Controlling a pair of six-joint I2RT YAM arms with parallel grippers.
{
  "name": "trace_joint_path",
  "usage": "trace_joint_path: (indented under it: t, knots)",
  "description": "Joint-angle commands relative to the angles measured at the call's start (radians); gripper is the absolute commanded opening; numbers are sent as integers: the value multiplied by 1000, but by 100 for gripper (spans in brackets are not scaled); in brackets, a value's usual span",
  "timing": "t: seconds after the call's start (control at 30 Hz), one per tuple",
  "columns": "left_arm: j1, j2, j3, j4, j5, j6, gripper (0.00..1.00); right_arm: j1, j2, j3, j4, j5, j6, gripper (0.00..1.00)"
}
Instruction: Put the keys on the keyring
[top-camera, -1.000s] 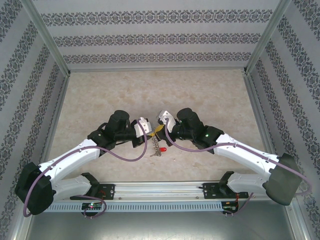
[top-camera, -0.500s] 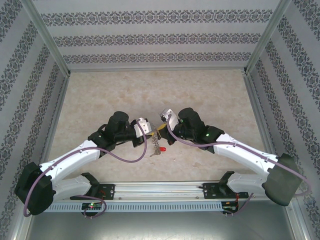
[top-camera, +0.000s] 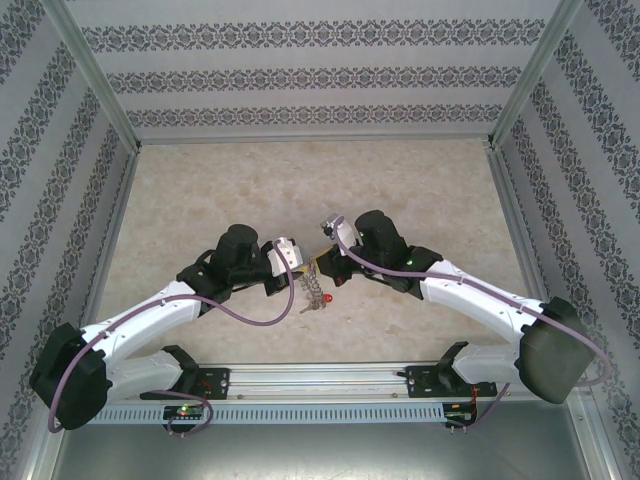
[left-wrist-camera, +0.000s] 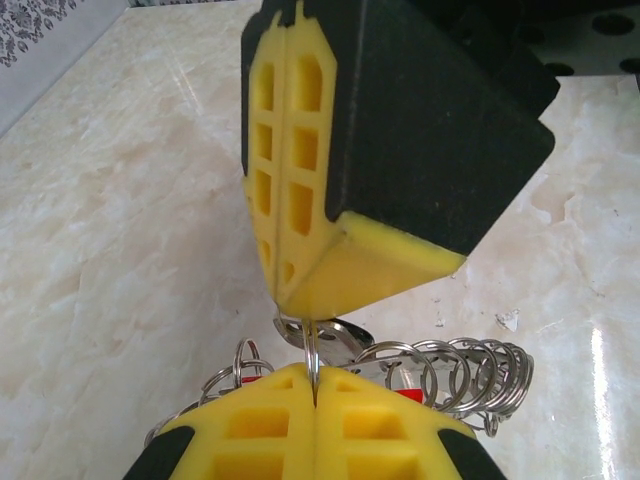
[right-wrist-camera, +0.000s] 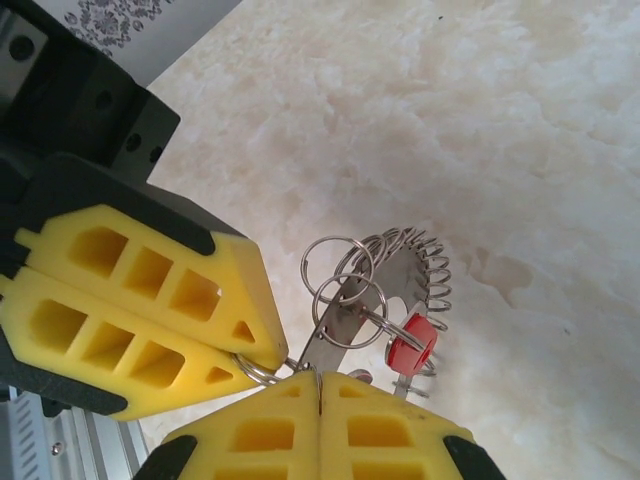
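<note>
Tabletop (top-camera: 200, 200) of pale marble, patterned walls (top-camera: 300, 80) around; left fingers (left-wrist-camera: 260, 430) and right fingers (right-wrist-camera: 260, 435) both pinch keyring (right-wrist-camera: 348, 308) loops.

The left arm (top-camera: 150, 315) and the right arm (top-camera: 480, 300) wear glossy white shells between matte black joint housings, each with a bulky black cap at the elbow. A mauve cable (top-camera: 255, 318) trails along the left arm, and its twin (top-camera: 350, 258) runs beside the right wrist, where a green light (top-camera: 408, 262) glows. Black bases (top-camera: 185, 372) carry small circuit boards. White brackets (top-camera: 285, 250) sit at the wrists. The left gripper (left-wrist-camera: 315, 385) and the right gripper (right-wrist-camera: 320, 385) have yellow pads (right-wrist-camera: 130, 300) moulded with rectangular pockets, backed by black shells. Round screw holes (right-wrist-camera: 100, 100) dot the left gripper's black body.
</note>
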Motion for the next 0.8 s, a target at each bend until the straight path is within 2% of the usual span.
trace_joint_path:
  t: [0.0,0.3,0.77]
  knots:
    - [8,8,-3,10,38,14,0,-25,-18,41,12,31,11,0]
    - [8,23,-5,27,5,-12,0,14,6,73,-5,-36,-39,0]
    - [8,31,10,17,2,-23,0,25,18,92,-60,89,-72,0]
